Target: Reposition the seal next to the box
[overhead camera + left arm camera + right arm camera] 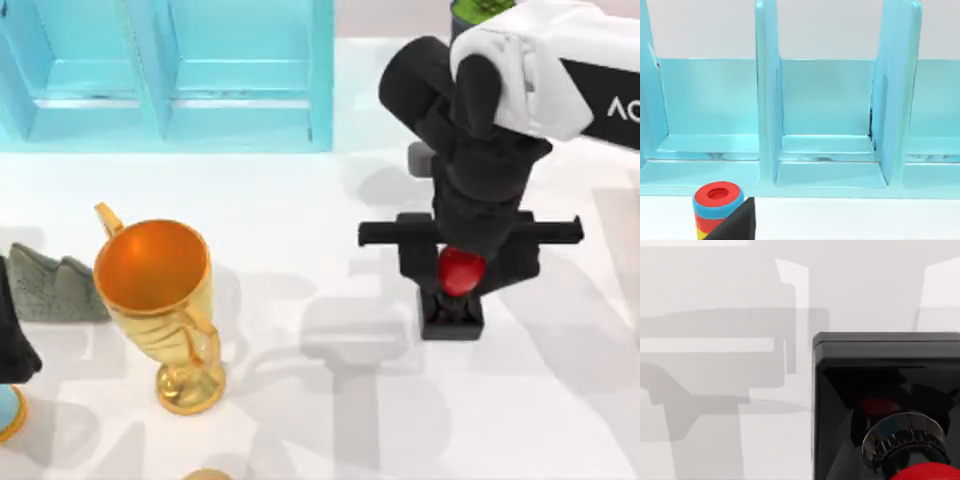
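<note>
Our right gripper (pixel 460 285) sits over the seal (pixel 460 272), right of table centre, jaws clamped on its red knob. Grasp looks done; the carry remains. The blue box (pixel 170 75) stands well apart, far left. Left arm parked at the left edge.

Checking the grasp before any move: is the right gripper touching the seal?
Cannot tell. In the top view the right gripper sits directly over the seal, hiding any contact; the right wrist view shows the seal's knob close but no finger contact.
</note>
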Controlling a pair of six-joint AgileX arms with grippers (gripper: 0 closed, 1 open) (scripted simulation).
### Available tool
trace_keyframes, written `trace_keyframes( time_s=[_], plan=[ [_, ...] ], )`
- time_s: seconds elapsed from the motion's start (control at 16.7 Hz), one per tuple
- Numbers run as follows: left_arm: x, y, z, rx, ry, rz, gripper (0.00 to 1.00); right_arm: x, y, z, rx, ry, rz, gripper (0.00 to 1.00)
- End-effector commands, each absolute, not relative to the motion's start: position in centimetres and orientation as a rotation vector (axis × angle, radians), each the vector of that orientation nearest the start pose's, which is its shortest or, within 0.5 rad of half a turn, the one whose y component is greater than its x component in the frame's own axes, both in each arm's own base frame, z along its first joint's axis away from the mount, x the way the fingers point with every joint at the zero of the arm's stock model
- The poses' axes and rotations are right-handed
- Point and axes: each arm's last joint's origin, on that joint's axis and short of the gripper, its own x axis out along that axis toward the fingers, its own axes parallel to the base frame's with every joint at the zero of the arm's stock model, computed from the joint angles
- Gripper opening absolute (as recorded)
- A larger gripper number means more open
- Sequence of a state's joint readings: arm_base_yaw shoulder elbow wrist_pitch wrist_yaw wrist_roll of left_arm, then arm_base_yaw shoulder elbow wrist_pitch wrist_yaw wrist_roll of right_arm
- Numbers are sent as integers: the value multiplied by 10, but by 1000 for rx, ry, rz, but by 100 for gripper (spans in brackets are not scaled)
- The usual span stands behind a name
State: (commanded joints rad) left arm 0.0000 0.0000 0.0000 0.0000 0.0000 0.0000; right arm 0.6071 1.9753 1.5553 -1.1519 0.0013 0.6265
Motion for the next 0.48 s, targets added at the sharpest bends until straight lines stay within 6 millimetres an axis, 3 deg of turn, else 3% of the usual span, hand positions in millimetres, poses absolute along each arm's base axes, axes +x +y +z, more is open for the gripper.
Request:
trace_keyframes(
  time_s=[0.48],
  plan=[
    [106, -1, 160, 0, 0, 0, 100, 314, 226, 205, -3, 1565, 2, 0]
  ],
)
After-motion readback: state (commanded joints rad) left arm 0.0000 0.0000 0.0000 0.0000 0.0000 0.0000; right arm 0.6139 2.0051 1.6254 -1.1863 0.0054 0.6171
